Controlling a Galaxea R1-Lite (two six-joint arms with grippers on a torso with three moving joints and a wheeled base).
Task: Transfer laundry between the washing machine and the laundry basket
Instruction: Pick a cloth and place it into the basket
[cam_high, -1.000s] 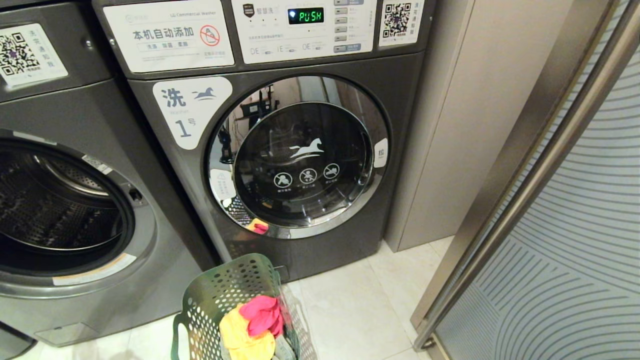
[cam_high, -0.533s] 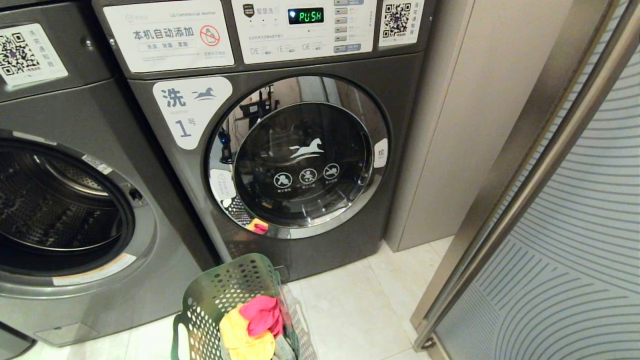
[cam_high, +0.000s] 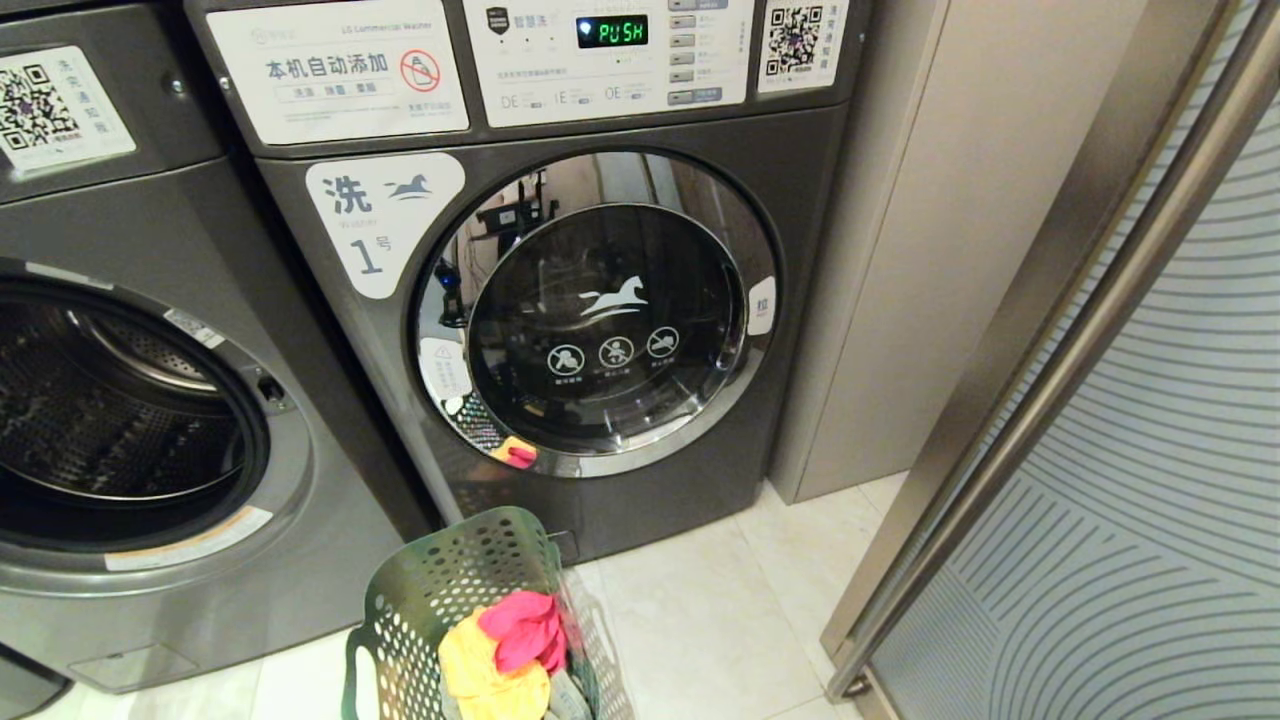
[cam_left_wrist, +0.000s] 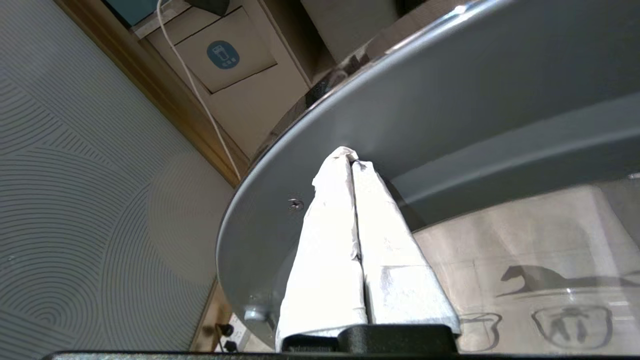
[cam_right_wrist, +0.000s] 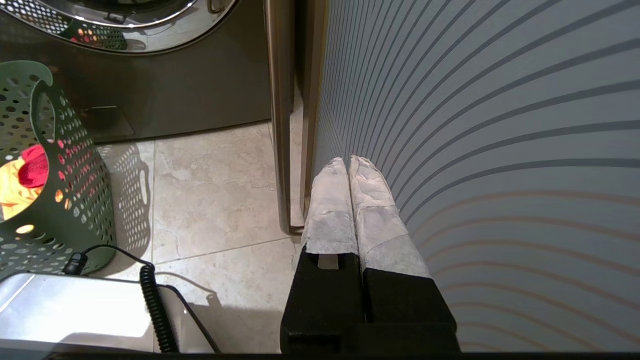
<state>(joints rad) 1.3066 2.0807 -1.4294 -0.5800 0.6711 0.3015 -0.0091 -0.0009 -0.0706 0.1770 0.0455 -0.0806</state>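
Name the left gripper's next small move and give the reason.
Probably swing the left gripper, shut and empty beside the open door rim, toward the laundry basket: the laundry lies there and the washing machine drum stands open. The right gripper is parked.

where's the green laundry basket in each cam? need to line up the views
Head view: laundry basket at bottom edge, left of centre, before the closed washer.
Left wrist view: not in it.
Right wrist view: at left edge.
Shared landmark: pink-red garment inside it.
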